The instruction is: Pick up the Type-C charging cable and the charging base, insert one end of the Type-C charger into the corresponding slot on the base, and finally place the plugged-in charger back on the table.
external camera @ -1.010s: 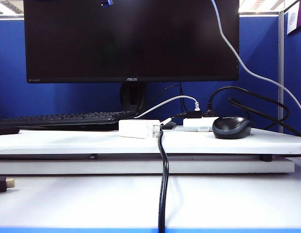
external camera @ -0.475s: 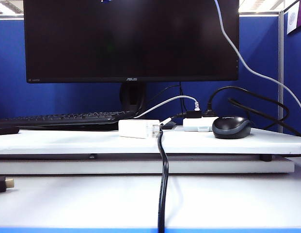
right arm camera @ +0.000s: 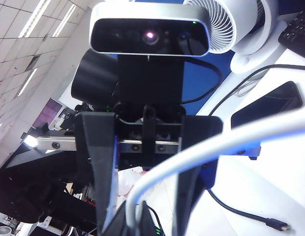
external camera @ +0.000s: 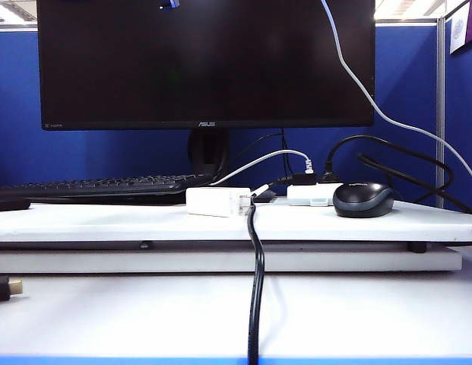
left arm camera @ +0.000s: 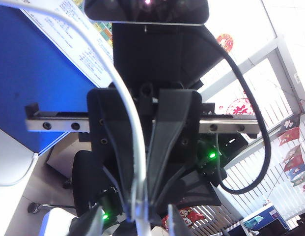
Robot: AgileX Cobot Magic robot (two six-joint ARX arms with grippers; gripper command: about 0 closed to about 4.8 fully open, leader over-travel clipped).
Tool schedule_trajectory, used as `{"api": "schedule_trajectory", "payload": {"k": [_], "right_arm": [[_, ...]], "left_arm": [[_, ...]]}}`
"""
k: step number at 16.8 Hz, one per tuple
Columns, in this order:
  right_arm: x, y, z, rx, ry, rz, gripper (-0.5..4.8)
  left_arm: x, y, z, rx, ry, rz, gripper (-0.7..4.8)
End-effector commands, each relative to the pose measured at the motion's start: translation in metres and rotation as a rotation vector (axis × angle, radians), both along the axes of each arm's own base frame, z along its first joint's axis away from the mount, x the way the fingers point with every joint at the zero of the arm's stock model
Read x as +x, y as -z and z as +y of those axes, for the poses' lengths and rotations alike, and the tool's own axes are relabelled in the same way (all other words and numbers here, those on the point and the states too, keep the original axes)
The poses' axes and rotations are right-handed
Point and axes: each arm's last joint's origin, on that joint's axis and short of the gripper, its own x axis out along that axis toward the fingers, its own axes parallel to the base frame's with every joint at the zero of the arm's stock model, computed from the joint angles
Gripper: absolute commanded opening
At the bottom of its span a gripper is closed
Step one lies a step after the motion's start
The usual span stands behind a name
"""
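The Type-C charging cable (left arm camera: 124, 103) is between the closing fingers of the left gripper (left arm camera: 142, 219) and clamped in the right gripper (right arm camera: 135, 216). The charging base (external camera: 214, 201) is left on the table (external camera: 106, 222), beside the black cord (external camera: 257, 289).

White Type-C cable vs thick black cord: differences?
The Type-C charging cable is thin and white; the black cord is thicker. The cable hangs across the monitor; the cord drapes over the table's front edge. Only the cable passes between the fingers of the left gripper and right gripper, both outside exterior view.
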Motion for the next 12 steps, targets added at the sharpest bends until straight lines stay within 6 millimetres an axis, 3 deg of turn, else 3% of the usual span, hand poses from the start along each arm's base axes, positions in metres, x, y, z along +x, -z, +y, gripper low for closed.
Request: {"api": "schedule_trajectory", "payload": {"k": [1,5,6,12], "right_arm": [[-0.0011,-0.0028,0.0002,0.008,-0.013,-0.015,-0.05],[-0.0018,0.0,0.0002,-0.005,-0.035,0.021,-0.05],[-0.0024,0.0013,0.0002,-0.012,-0.054,0.036,-0.05],[-0.0025,0.0013,0.0002,-0.012,-0.056,0.036,-0.05]], "left_arm": [[-0.0073,-0.0006,-0.0114,0.0,0.042,-0.015,1.75],[-0.0071,-0.0003,-0.0114,0.0,0.04,-0.015,1.69],[-0.007,-0.0003,-0.0113,0.0,0.039,-0.015,1.17],[-0.0071,0.002,-0.0116,0.016,0.061,-0.009,1.15]]}}
